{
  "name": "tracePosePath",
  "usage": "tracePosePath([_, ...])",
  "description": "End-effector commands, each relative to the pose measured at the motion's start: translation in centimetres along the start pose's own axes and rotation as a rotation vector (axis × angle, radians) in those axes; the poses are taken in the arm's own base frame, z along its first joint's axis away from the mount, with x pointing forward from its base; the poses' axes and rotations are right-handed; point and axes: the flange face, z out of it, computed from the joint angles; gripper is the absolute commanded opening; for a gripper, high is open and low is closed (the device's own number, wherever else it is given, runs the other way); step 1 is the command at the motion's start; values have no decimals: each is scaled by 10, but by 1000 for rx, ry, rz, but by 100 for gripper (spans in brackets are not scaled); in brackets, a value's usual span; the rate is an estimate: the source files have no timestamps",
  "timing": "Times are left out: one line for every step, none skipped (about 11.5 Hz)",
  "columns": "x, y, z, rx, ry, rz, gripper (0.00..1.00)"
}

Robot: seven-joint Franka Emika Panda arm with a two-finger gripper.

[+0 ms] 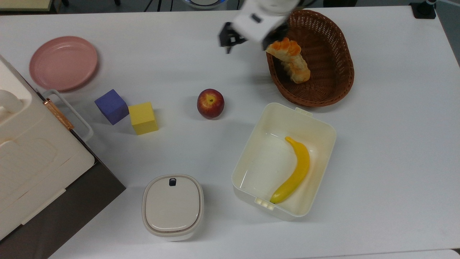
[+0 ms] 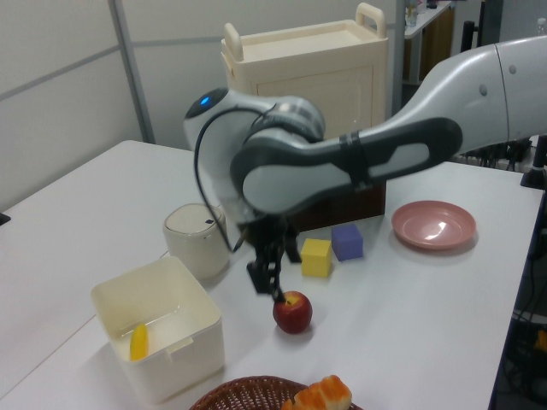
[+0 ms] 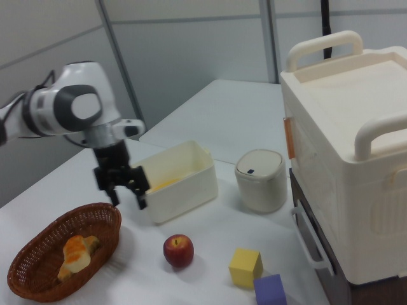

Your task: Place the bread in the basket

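The bread [image 1: 285, 47], its orange glazed top facing up, lies inside the dark woven basket [image 1: 334, 72] at the far end of the tabletop [image 1: 395, 144], resting against the basket's wall on the top view's left and partly on a longer pale golden loaf [image 1: 297, 69] that sits there too; in the right view the two rolls [image 3: 75, 253] lie together near the middle of the wicker bowl. Judged from how things lie, the placing itself looks done, with nothing left but for the arm to clear the area. The gripper [image 3: 124, 185] hangs above bare tabletop just outside the basket, on the top view's left of its rim, and between the basket and the cream tub [image 3: 181, 180] in the right view. Its jaws stand apart, spread fully open, with nothing between them and nothing touching them; the left view shows the fingertips [image 2: 258, 277] pointing down above the red apple [image 2: 292, 312], clear of it. The tub holds a banana [image 1: 293, 169], and a lidded pot [image 1: 173, 206], a yellow cube [image 1: 143, 117], a purple cube [image 1: 111, 106] and a pink plate [image 1: 63, 62] stand untouched well apart from the basket.
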Motion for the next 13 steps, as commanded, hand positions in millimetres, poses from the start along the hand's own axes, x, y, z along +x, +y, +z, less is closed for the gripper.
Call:
tracePosePath([-2, 96, -14, -2, 77, 130, 100])
tracePosePath([-9, 125, -20, -2, 100, 181, 100])
tracePosePath([-15, 145, -24, 5, 114, 218, 100])
tracePosePath([-19, 156, -28, 9, 134, 239, 100])
tracePosePath([-22, 168, -32, 15, 161, 262, 100])
tracePosePath([-28, 179, -39, 20, 182, 281, 100])
tracePosePath([-29, 181, -43, 35, 199, 294, 100])
tracePosePath([-35, 181, -53, 83, 222, 309, 100])
tracePosePath([-42, 186, -58, 125, 232, 325, 100])
tracePosePath([-45, 185, -62, 140, 240, 320, 100])
tracePosePath([-45, 182, -62, 141, 234, 315, 100])
tracePosePath([-44, 181, -60, 141, 231, 311, 100])
tracePosePath([-44, 180, -60, 141, 230, 311, 100])
